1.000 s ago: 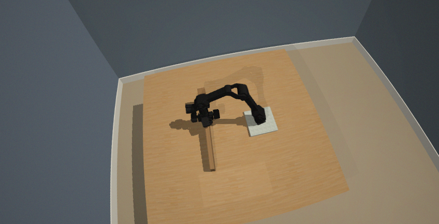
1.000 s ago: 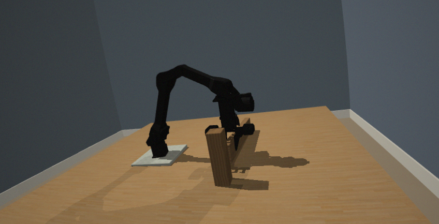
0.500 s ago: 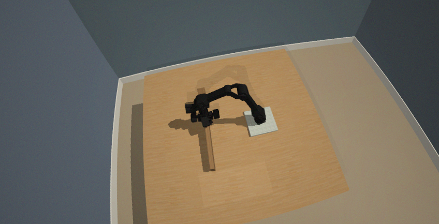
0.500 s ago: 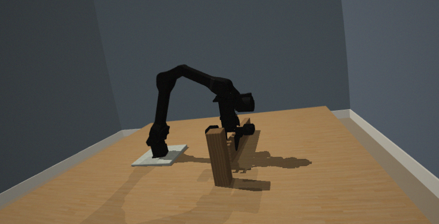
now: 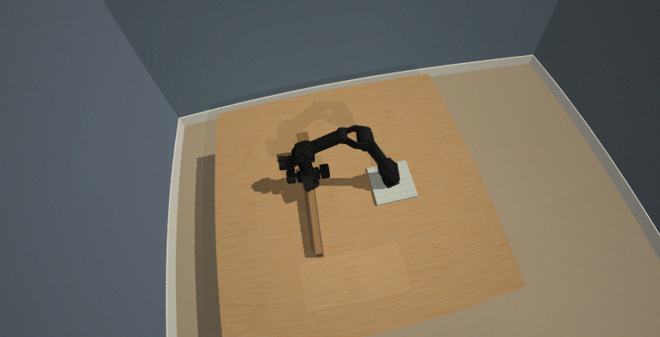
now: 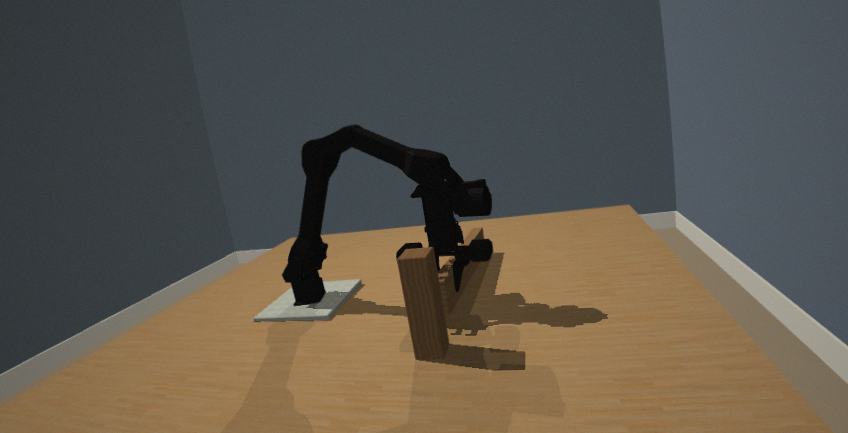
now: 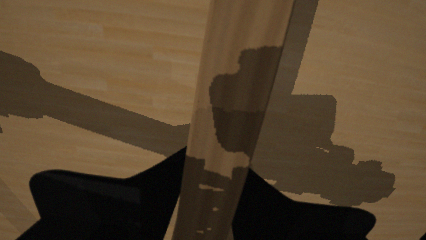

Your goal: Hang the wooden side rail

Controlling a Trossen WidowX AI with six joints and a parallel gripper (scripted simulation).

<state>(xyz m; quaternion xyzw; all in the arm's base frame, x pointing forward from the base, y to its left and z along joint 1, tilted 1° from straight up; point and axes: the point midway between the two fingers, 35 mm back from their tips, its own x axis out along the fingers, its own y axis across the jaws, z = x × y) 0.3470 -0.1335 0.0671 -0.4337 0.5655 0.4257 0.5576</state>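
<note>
The wooden side rail (image 5: 315, 222) (image 6: 478, 234) (image 7: 245, 30) runs from beneath the arm's wrist toward the front of the table in the top view. Its far end looks low, on or close to the table. My gripper (image 5: 307, 178) (image 6: 446, 271) (image 7: 208, 153) is shut on the rail near its post end, one finger on each side. The headboard post (image 5: 301, 135) (image 6: 423, 309) stands upright just beyond that end. The steel hooks, the slot and its pins are hidden behind the gripper and post, so I cannot tell whether the hooks sit on the pins.
The arm's base stands on a pale square plate (image 5: 402, 194) (image 6: 342, 297) to one side of the rail. The wooden table (image 5: 463, 250) (image 6: 238, 393) has walls around it. Shadows of the arm fall across the rail and table.
</note>
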